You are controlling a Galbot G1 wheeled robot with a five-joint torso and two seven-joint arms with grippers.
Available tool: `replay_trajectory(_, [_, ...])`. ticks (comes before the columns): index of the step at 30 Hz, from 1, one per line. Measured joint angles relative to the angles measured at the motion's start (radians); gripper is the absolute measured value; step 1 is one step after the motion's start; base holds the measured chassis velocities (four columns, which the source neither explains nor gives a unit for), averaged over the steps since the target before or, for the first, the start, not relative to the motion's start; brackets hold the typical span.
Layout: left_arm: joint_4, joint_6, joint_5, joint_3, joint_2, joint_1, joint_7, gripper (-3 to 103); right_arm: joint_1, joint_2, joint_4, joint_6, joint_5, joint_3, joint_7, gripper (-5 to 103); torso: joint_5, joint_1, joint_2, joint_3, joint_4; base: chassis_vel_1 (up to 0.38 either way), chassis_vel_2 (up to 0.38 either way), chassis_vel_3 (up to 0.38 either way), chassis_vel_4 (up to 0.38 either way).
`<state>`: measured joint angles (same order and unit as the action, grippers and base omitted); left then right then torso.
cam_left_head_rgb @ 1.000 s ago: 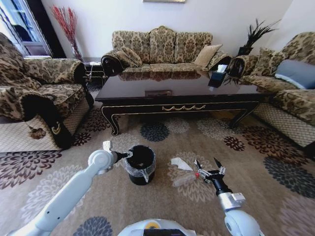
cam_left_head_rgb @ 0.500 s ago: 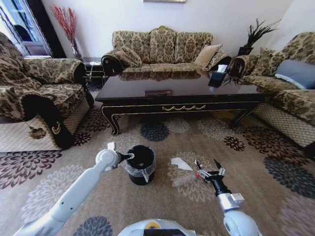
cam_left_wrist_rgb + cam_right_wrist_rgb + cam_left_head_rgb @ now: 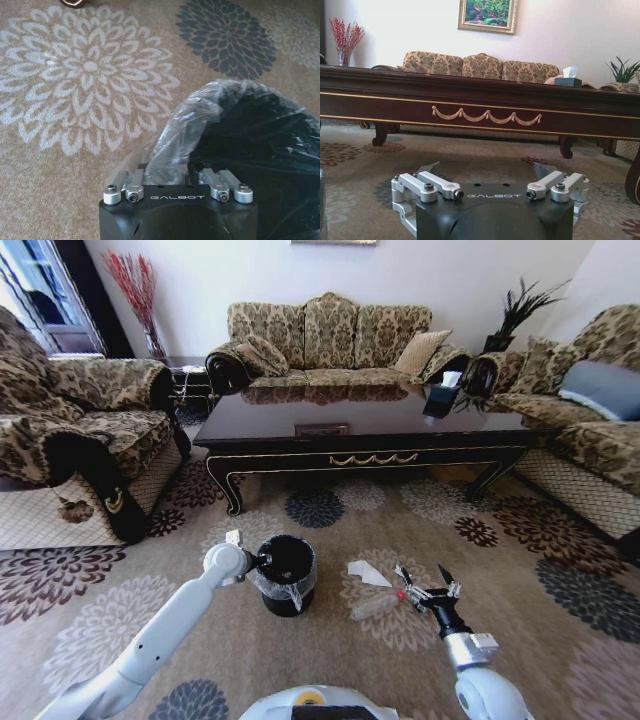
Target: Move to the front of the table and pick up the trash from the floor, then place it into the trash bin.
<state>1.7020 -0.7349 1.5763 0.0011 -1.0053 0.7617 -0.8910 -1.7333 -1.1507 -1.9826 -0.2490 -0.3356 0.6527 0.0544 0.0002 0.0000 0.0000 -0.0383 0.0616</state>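
The left hand (image 3: 262, 560) sits at the 9 o'clock side of the trash bin (image 3: 285, 575), right at its rim; in the left wrist view the clear plastic bag (image 3: 185, 130) bunches up against the hand (image 3: 172, 175), and its fingers are partly apart, though I cannot tell whether they are closing. The bin stands on the flowered carpet (image 3: 330, 640) in front of the dark desk (image 3: 370, 430), which lies toward 12 o'clock with its gold scroll ornament (image 3: 486, 116) facing the robot. At about 3 o'clock of the bin lie the two bits of trash — a white crumpled paper scrap (image 3: 366, 573) and, just nearer the robot, a clear plastic piece (image 3: 374, 606). The right hand (image 3: 425, 583) is well above the carpet at the 3 o'clock end of the plastic piece, its fingers (image 3: 402, 574) spread well apart and clamped on nothing — the right wrist view shows the same splayed fingers (image 3: 427, 168) with bare carpet between them. Sofas stand around the desk at 9, 12 and 3 o'clock.
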Motion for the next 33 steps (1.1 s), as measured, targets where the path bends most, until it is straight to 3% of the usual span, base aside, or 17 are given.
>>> replay_trajectory(3, [-0.001, 0.0, -0.001, 0.001, -0.002, -0.001, -0.003, 26, -0.001, 0.001, 0.001, -0.001, 0.0, 0.0, 0.0, 100, 0.0, 0.0, 0.0, 0.0, 0.0003, 0.0, 0.0, 0.0, 0.0])
replay_trajectory(12, [0.007, -0.002, -0.006, 0.0, 0.015, 0.024, -0.003, 1, 0.002, 0.007, 0.002, -0.001, -0.005, -0.001, 0.001, 100, -0.0004, 0.0, 0.0, 0.0, 0.0002, 0.0, 0.0, 0.0, 0.0])
replay_trajectory(24, [0.091, -0.001, -0.01, -0.038, 0.087, 0.057, -0.008, 0, 0.011, 0.01, 0.02, 0.024, 0.001, -0.003, 0.029, 100, -0.0002, 0.0, 0.0, 0.0, 0.0005, 0.0, 0.0, 0.0, 0.0])
replay_trajectory(29, [0.168, -0.001, -0.003, -0.054, 0.147, 0.072, -0.009, 0, 0.038, 0.011, 0.043, 0.082, -0.018, -0.02, 0.097, 100, -0.0003, 0.0, 0.0, 0.0, 0.0003, 0.0, 0.0, 0.0, 0.0])
replay_trajectory(33, [0.224, -0.001, 0.005, -0.071, 0.189, 0.098, -0.009, 0, 0.098, -0.005, 0.11, 0.115, -0.091, -0.053, 0.181, 100, -0.0002, 0.0, 0.0, 0.0, 0.0003, 0.0, 0.0, 0.0, 0.0])
